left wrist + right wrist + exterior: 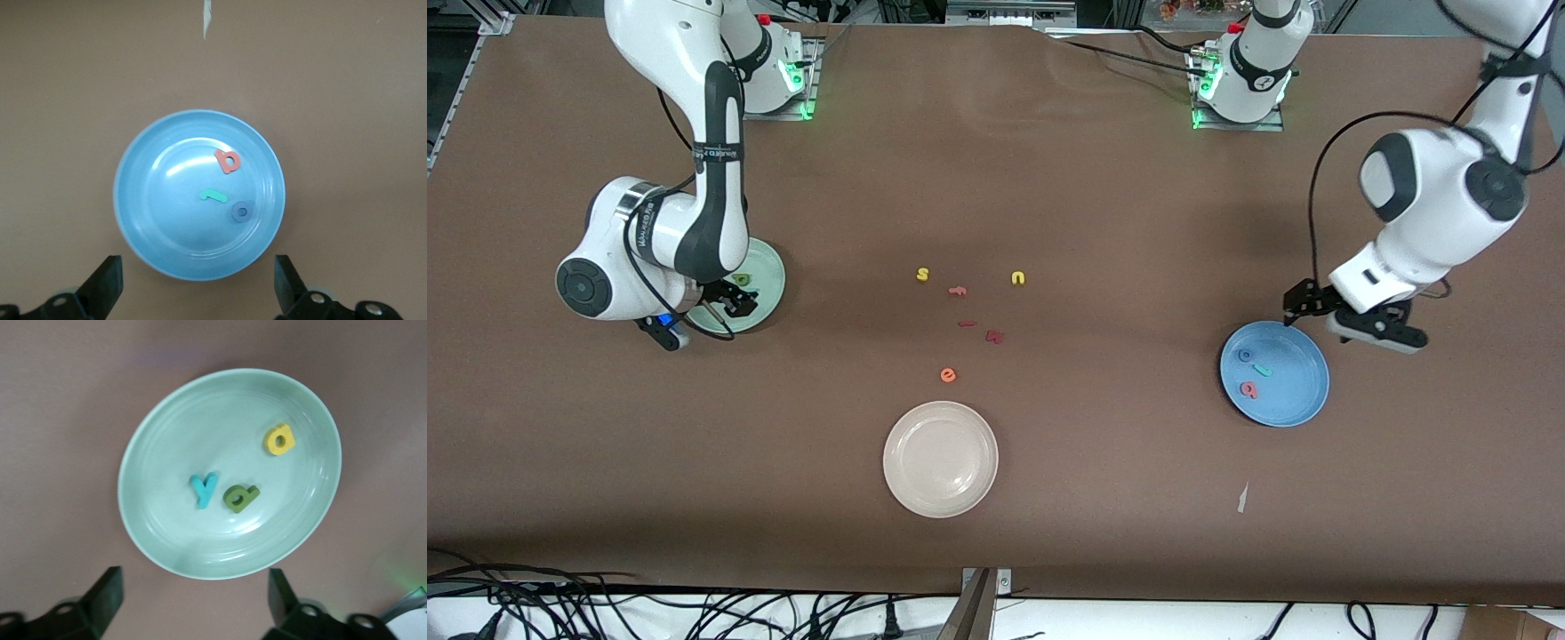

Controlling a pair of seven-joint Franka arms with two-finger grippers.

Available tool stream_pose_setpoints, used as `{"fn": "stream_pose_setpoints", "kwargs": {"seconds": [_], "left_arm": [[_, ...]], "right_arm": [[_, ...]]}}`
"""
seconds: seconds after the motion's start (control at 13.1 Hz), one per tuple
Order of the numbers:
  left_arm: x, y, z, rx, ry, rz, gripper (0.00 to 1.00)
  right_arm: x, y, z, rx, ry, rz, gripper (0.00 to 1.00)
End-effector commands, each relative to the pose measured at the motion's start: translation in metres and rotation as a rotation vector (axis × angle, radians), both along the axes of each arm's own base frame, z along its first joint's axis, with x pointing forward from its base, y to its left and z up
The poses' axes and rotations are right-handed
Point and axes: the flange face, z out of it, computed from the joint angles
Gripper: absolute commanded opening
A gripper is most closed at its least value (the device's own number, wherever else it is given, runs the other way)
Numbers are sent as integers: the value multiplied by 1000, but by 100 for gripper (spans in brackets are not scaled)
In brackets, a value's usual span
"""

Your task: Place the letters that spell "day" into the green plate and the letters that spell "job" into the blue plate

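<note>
Now the round, shallow-rimmed green plate held small flat d, a, y; the glossy blue plate held j, o, b. The right claw and the left claw each hung spread over their plates.

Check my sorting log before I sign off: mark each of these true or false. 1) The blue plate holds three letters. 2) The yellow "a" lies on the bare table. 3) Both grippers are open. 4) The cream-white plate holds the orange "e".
1) True: the round medium-blue plate holds the salmon-pink foam "b", teal hooked "j" and blue ring "o".
2) False: the yellow foam "a" lies in the pale mint-green plate with the teal "y" and dark green "d".
3) True: the left gripper and the right gripper are open, each over its plate.
4) False: the orange foam "e" lies on the table; the cream-white plate holds nothing.
</note>
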Motion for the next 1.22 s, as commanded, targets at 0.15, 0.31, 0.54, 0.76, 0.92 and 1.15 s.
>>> {"fn": "stream_pose_setpoints", "kwargs": {"seconds": [0.15,0.31,0.54,0.76,0.92,1.15], "left_arm": [[2,7,135,99,90,-85,100],[0,7,177,98,139,-85,100],[-6,0,233,82,163,-87,100],[0,-42,243,86,164,-106,100],[2,-27,245,47,164,-35,100],[9,-32,252,-14,158,99,100]], "right_arm": [[26,28,33,28,-82,76,100],[40,37,52,55,-132,165,100],[78,46,98,96,-265,301,100],[93,48,139,121,-346,342,100],[98,39,167,129,-396,431,100],[91,28,215,206,-468,428,100]]}}
